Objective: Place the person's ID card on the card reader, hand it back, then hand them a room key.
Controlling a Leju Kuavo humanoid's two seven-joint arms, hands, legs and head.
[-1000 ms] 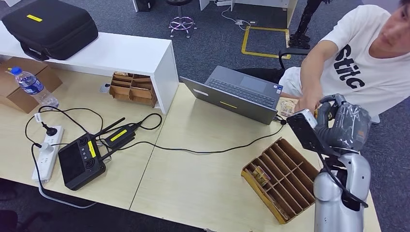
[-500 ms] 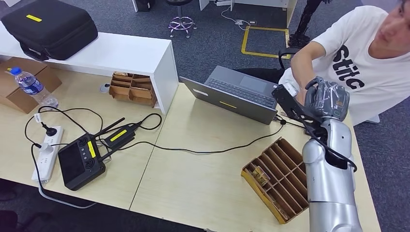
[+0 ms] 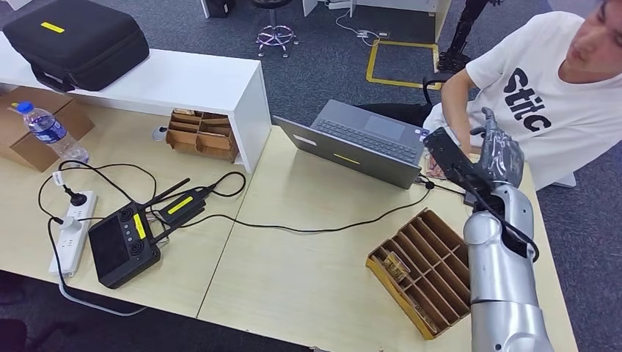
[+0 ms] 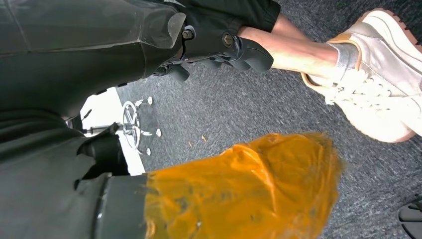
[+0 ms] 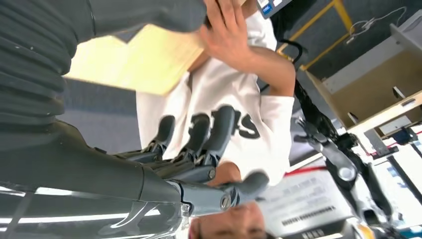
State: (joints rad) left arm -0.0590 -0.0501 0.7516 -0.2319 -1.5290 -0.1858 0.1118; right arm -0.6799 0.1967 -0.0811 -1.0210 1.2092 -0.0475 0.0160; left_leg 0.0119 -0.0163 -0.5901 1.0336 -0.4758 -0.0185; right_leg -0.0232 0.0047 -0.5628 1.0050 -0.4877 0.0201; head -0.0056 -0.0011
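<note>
My right hand (image 3: 500,155) is raised over the table's far right corner, just beside the person's hand (image 3: 456,145) behind the laptop. In the right wrist view its fingers (image 5: 199,134) are spread with nothing between them, and the person's hand (image 5: 225,34) lies on the tabletop beyond. A small pale card (image 3: 431,170) peeks out on the table under the wrist camera. The wooden compartment tray (image 3: 440,242) holds a few cards (image 3: 396,268) in one slot. A black screen device (image 3: 121,246) lies at the left. My left hand (image 4: 219,45) hangs by the floor, holding nothing.
An open grey laptop (image 3: 363,143) sits mid-table with a black cable (image 3: 293,229) running from it. A white shelf (image 3: 191,81) carries a black case (image 3: 77,40). A power strip (image 3: 73,231), a water bottle (image 3: 48,130) and a cardboard organiser (image 3: 198,136) are at the left.
My right hand has come down a little and shifted sideways, still beside the person's hand near the laptop. The person's arm reaches down to the table beside the laptop.
</note>
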